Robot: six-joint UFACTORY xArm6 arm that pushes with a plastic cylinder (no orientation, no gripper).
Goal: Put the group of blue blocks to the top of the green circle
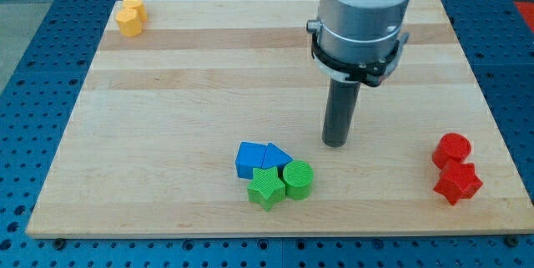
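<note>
sitting nearest the view's bottom, the green star (266, 188) touches the green circle (298, 179), a short ribbed cylinder. just behind them, at the circle's ten to eleven o'clock, the blue cube (249, 159) and blue triangle (277, 157) press together. my tip (335, 143) is a plain rod with no jaws, holding nothing, apart from the circle at its one o'clock. red blocks (455, 168) lie at three o'clock, yellow blocks (130, 15) far off at ten.
</note>
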